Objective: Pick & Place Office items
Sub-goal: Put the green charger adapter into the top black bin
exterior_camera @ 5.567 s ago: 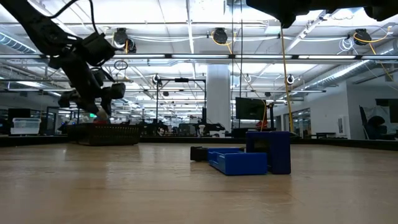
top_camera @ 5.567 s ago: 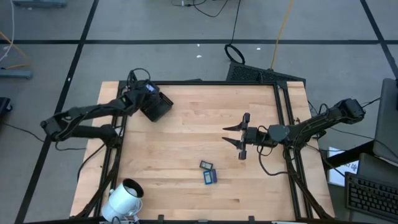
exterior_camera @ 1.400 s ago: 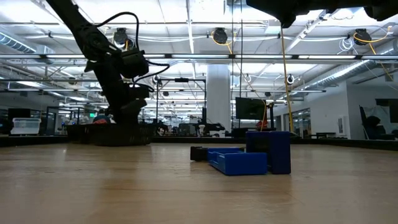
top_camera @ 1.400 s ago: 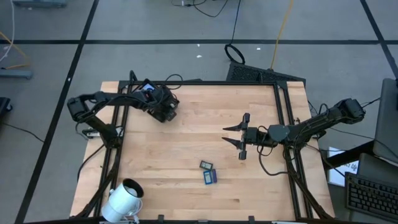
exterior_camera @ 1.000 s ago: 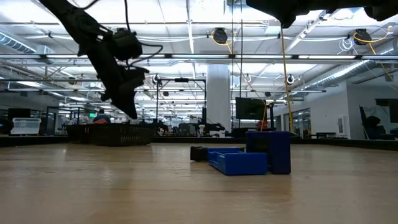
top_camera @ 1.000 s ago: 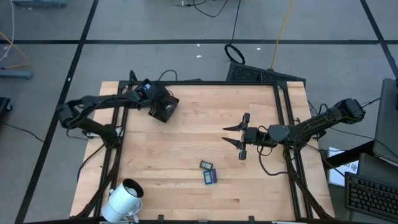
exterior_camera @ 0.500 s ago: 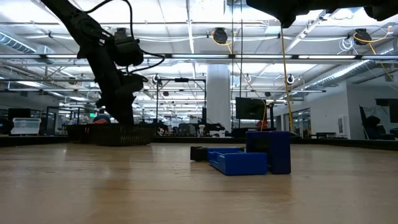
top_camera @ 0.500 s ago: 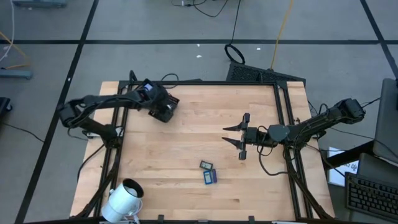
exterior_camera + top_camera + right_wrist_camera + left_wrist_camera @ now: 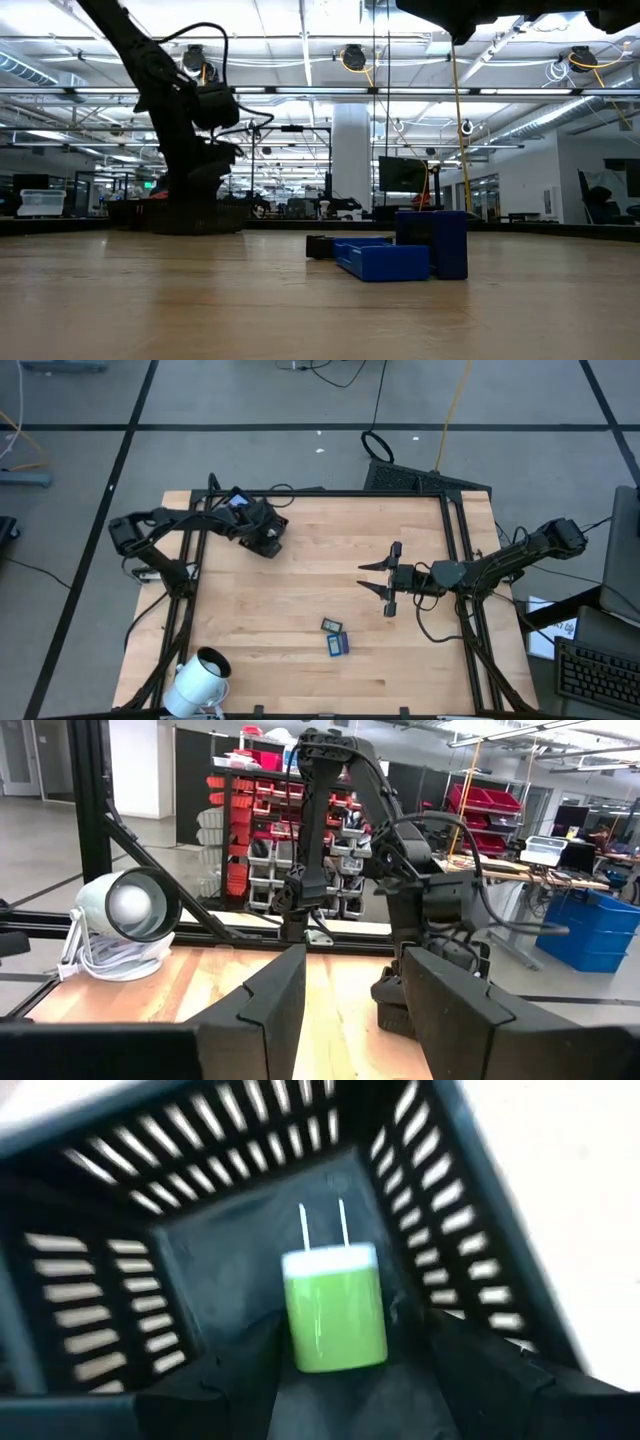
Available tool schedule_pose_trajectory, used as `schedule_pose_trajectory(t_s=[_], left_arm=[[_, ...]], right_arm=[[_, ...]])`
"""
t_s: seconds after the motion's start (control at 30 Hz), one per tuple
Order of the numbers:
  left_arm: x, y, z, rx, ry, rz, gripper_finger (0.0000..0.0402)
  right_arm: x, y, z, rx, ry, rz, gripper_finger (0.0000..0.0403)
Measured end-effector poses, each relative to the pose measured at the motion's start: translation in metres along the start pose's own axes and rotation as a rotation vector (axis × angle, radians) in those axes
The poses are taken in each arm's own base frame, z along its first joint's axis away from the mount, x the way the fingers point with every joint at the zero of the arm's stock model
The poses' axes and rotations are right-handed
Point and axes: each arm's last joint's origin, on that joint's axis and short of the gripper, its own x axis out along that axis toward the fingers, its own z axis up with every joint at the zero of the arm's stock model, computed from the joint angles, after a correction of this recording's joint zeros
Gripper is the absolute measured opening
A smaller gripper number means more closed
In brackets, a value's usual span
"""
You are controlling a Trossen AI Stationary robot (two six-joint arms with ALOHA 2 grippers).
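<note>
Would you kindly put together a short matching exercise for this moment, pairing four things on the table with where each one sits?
Things:
1. green-and-white plug
2. blue items
3. white cylinder
4. right gripper

Places:
A. lying at the table's near left corner
B. inside a compartment of the black tray, in front of the left gripper
C. hovering over the table's right-hand middle
D. on the bare wood near the table's front middle

Pairs: 1-B, 2-D, 3-A, 4-C
</note>
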Motion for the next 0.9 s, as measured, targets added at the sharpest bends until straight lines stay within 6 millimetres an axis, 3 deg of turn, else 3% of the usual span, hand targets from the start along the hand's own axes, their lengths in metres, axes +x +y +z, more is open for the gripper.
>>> schedule_pose_trajectory(t_s=[0.27,0.5,0.9], left_arm=[[0.017,-0.001,0.0,0.036,0.019,0.004,0.0231],[0.009,0.0,0.001,0.033,0.002,0.005,0.0128],[-0.024,0.001,0.007,0.019,-0.118,0.009,0.0128]], right_arm=[[0.0,0.0,0.0,0.0,0.0,0.0,0.0155],[0.0,0.0,0.0,0.0,0.0,0.0,0.0155],[0.0,0.0,0.0,0.0,0.0,0.0,0.0155]])
